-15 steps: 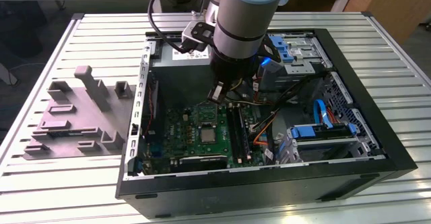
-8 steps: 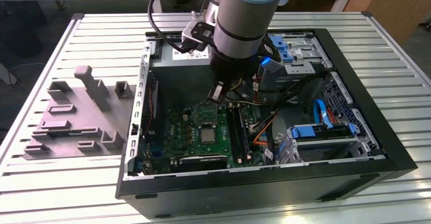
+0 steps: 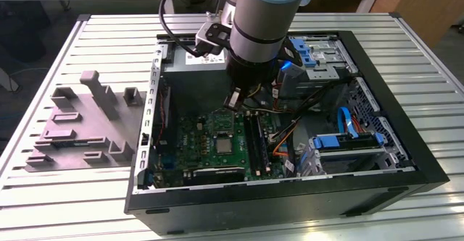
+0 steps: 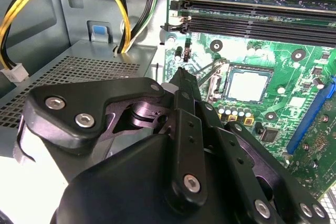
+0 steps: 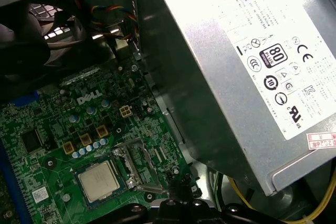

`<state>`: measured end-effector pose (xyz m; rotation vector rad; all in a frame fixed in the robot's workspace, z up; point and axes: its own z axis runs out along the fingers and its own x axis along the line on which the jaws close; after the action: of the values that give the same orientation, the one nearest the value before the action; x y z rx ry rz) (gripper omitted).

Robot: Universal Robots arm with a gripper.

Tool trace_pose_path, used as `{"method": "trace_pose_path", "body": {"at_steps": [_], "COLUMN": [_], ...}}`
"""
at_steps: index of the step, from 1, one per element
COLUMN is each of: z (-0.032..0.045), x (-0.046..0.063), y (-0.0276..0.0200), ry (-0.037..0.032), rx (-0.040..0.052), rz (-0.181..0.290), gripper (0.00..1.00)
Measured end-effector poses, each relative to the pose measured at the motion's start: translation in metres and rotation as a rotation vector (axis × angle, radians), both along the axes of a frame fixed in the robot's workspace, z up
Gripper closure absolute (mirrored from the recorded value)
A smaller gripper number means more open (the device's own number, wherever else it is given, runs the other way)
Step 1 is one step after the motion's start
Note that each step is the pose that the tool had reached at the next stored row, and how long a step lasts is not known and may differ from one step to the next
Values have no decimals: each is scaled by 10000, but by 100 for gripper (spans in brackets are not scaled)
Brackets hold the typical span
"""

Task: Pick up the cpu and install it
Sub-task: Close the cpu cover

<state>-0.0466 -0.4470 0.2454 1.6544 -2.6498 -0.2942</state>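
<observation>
silvery flat square cpu (image 5: 97,181) sits in green board's socket; fingers' (image 4: 181,85) state unclear.

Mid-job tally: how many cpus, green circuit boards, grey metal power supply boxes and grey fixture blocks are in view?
cpu: 1
green circuit board: 1
grey metal power supply box: 1
grey fixture block on the table beside the case: 1
Total: 4
</observation>
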Motion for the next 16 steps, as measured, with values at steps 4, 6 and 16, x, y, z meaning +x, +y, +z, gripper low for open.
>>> {"method": "trace_pose_path", "body": {"at_steps": [4, 6, 16], "z": [1, 1, 0], "x": [1, 0, -5], "y": [-13, -27, -86], "ry": [0, 0, 1], "rx": [1, -5, -65], "rz": [33, 73, 225], "gripper": [89, 89, 89]}}
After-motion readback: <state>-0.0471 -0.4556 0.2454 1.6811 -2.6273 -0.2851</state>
